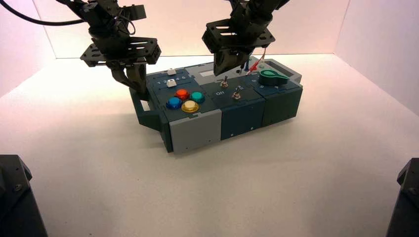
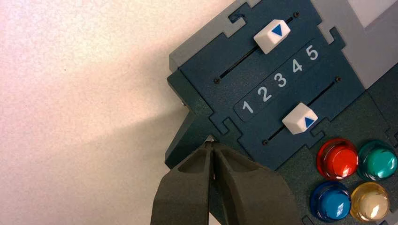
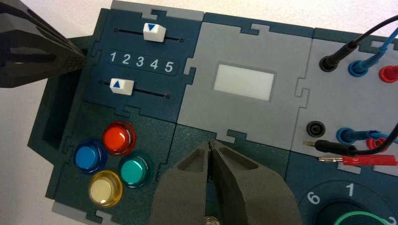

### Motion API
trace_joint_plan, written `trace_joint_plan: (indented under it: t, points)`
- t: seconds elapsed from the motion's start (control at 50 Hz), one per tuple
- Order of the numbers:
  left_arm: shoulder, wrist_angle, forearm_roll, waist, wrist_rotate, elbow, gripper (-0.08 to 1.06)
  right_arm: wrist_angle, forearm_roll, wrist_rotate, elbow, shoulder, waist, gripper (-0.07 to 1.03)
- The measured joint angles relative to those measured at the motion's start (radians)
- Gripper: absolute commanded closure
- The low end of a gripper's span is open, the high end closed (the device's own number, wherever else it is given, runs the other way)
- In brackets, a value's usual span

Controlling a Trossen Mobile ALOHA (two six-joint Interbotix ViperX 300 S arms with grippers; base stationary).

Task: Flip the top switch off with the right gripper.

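Note:
The top switch [image 1: 224, 82], a small silver toggle, stands on the dark panel in the middle of the box, behind its twin toggle [image 1: 236, 94]. My right gripper [image 1: 221, 72] hangs just above and behind the top switch, fingers shut and holding nothing. In the right wrist view its tips [image 3: 210, 143] lie over the dark panel near the grey display panel, and a bit of silver metal, seemingly the switch [image 3: 210, 219], shows beneath the fingers. My left gripper [image 1: 140, 90] is shut, with its tips [image 2: 211, 145] against the box's left corner.
Four round buttons, red [image 1: 182, 93], teal [image 1: 197, 97], blue [image 1: 173, 102] and yellow [image 1: 189, 106], sit left of the toggles. Two white sliders [image 2: 272, 35] [image 2: 299, 118] flank the numbers 1 to 5. A green knob [image 1: 271, 77] and plugged wires [image 3: 356, 65] occupy the box's right end.

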Motion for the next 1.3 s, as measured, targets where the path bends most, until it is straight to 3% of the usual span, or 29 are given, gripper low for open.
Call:
trace_joint_plan:
  t: [0.46, 1.3]
  points:
    - [0.0, 0.0, 0.0, 0.0, 0.002, 0.0, 1.01, -0.006, -0.003, 0.002, 0.006, -0.005, -0.078, 0.99]
    - [0.002, 0.0, 0.0, 0.0, 0.002, 0.0, 1.01, 0.018, 0.0, 0.006, 0.021, -0.006, -0.074, 0.99]
